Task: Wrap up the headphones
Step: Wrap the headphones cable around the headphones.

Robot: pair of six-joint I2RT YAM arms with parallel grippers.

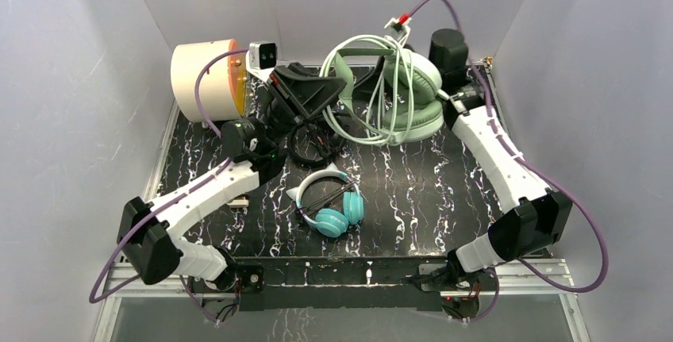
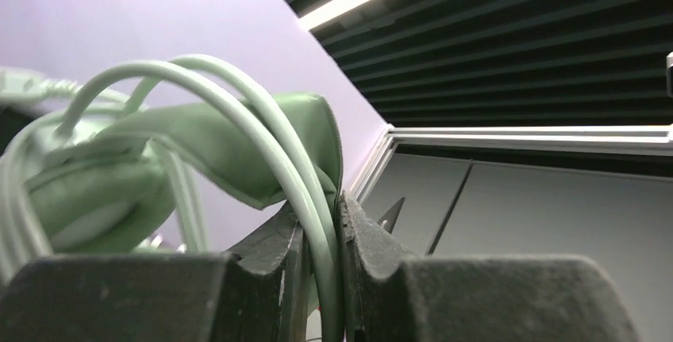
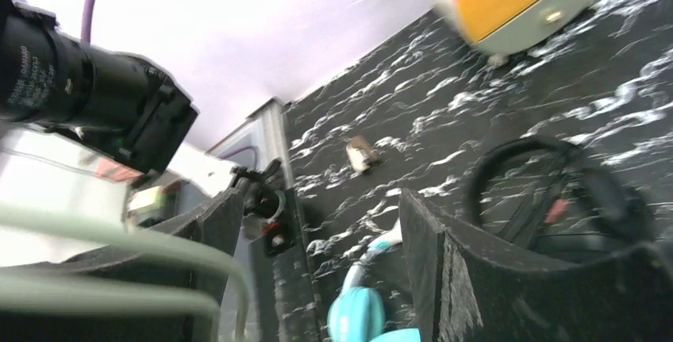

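At the upper left of the top view, a cream and orange drum (image 1: 205,80) lies on its side at the back edge of the black, white-veined counter (image 1: 444,191). Just to its right, the left claw (image 1: 332,90) is raised above the counter. The left wrist view shows it pressed together on the light cable (image 2: 321,263), one strand of which runs down between the two dark fingers. Below the claw, the black headphones (image 1: 313,142) lie flat on the counter, left of centre. Lower, near the middle of the frame, the teal headphones (image 1: 333,207) with the white cat-ear band rest on the counter, apart from both arms.

Right of centre at the top, the sage-green headphones (image 1: 417,92) are held up off the counter. Their cable hangs in several loops around the band and cups.

In the right wrist view, the right claw (image 3: 317,231) stands spread, with a broad gap between its fingers (image 3: 444,263). Pale cable strands cross the lower left finger, but it cannot be told whether any strand lies inside the gap. Through the gap the teal headphones show at the bottom, the black headphones at the right, and a small tan scrap (image 3: 363,154) on the counter.
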